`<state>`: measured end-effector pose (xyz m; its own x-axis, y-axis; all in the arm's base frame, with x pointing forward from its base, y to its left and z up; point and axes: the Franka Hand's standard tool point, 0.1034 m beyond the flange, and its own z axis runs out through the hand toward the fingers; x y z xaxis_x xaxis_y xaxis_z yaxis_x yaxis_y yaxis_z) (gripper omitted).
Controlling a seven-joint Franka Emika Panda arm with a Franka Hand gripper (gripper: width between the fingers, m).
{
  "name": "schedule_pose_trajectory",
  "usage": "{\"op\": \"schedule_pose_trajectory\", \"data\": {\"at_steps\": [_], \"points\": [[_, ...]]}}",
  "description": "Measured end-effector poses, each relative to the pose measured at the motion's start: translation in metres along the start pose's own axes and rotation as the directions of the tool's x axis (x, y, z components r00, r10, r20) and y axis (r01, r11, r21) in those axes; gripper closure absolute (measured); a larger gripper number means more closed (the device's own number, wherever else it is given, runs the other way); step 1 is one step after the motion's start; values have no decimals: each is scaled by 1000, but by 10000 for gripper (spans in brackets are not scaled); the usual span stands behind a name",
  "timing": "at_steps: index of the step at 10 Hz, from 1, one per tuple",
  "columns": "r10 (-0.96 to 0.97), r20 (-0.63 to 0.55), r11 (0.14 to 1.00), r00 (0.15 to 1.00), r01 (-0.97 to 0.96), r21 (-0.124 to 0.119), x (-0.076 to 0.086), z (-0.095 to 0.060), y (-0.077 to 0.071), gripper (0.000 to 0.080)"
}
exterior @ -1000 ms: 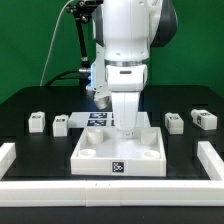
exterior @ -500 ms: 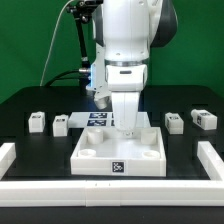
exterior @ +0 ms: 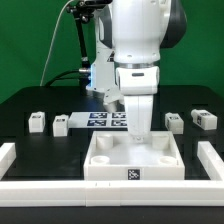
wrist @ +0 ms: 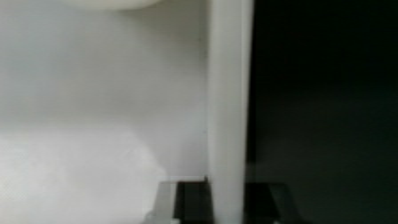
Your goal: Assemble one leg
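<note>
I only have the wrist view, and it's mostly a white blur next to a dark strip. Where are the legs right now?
Observer: All four are loose. The outer left leg, inner left leg, inner right leg and outer right leg rest on the black table.
Operator: So what is the gripper over?
Observer: The gripper is down at the far edge of the white square tabletop, well away from every leg.
Operator: Is anything behind that piece?
Observer: The marker board lies flat just behind it, between the two inner legs.
</note>
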<state>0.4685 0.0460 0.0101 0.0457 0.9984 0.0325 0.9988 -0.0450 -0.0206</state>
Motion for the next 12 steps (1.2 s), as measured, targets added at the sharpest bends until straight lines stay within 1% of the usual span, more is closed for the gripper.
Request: {"op": "schedule_pose_trajectory", "data": {"at_steps": [1,4,5,8,9,12], "points": [[-5,-5,1000,1000,5,-7,5,0,6,741],[7,-22,1000,1000,-7,-18,36,0,20,741],[21,-19,1000,1000,-21,-12,39,0,22,741],[9,-12,1000,1000,-9,2,38,0,32,741],[-2,-10,1000,1000,2,7,37,0,32,741],[-2,-10,1000,1000,2,8,37,0,32,741]]}}
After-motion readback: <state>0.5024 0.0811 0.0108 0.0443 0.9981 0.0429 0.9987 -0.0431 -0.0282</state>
